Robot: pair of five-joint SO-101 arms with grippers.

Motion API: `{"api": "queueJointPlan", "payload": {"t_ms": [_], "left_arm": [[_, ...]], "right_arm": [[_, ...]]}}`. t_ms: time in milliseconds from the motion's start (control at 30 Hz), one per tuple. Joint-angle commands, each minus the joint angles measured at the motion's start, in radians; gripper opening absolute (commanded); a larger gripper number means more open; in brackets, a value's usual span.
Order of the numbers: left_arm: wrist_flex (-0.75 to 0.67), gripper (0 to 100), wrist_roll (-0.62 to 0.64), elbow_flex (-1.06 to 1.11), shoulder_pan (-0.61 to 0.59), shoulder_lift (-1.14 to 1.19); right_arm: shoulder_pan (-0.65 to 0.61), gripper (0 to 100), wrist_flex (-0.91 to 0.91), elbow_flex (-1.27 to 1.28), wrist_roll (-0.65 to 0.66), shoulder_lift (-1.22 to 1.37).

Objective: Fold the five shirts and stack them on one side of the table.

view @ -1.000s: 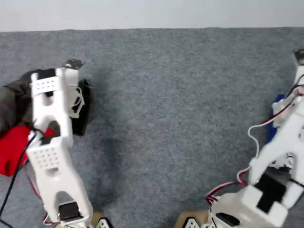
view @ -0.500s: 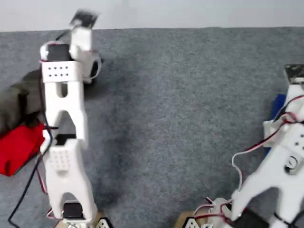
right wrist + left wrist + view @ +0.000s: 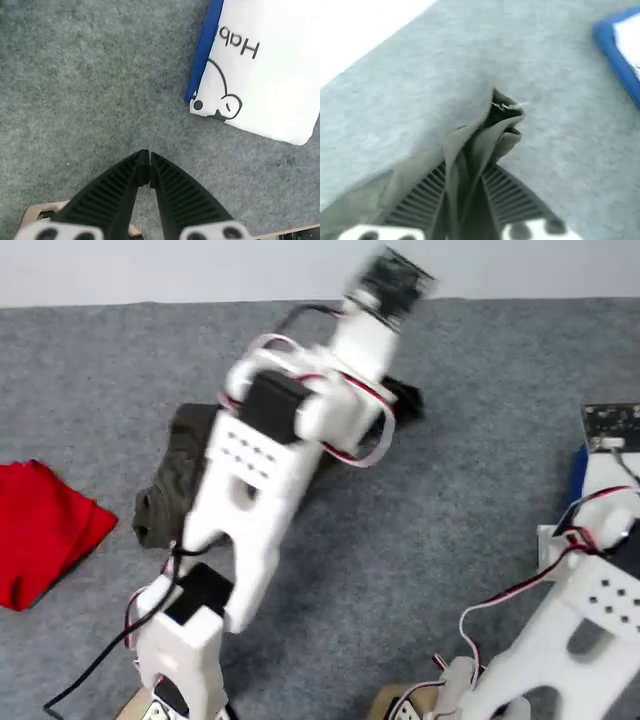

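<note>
Since the earlier frame the left gripper (image 3: 476, 160) has swung toward the middle of the table (image 3: 480, 470), dragging the olive shirt (image 3: 180, 480) along. It pinches a fold of this shirt, and the rest trails behind it. The right gripper (image 3: 149, 162) is closed on nothing, near the blue and white shirt (image 3: 255, 75).

Robotics lab or hobby test bench, by look of it. Grey felt mat (image 3: 480, 440) over table, bare white wall (image 3: 200, 270) behind. Two white plastic arms (image 3: 250, 490) with exposed red-and-white wires (image 3: 490, 602), standing on wooden bases (image 3: 402, 702) at near edge.
</note>
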Motion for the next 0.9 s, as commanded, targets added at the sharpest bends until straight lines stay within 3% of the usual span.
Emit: {"api": "queueJointPlan", "payload": {"t_ms": [0, 300, 600, 867], "left_arm": [[0.02, 19, 0.081, 0.03, 0.012, 0.003], [0.02, 22, 0.072, 0.044, -0.058, -0.057], [-0.091, 22, 0.066, 0.035, -0.497, 0.152], [-0.267, 22, 0.034, 0.035, -0.694, 0.439]], "right_arm": [[-0.007, 1.1, 0.036, 0.012, -0.005, -0.038], [-0.007, 1.1, 0.036, 0.017, -0.005, -0.047], [-0.007, 1.1, 0.036, 0.017, -0.005, -0.039], [-0.007, 1.1, 0.036, 0.017, -0.005, -0.039]]}}
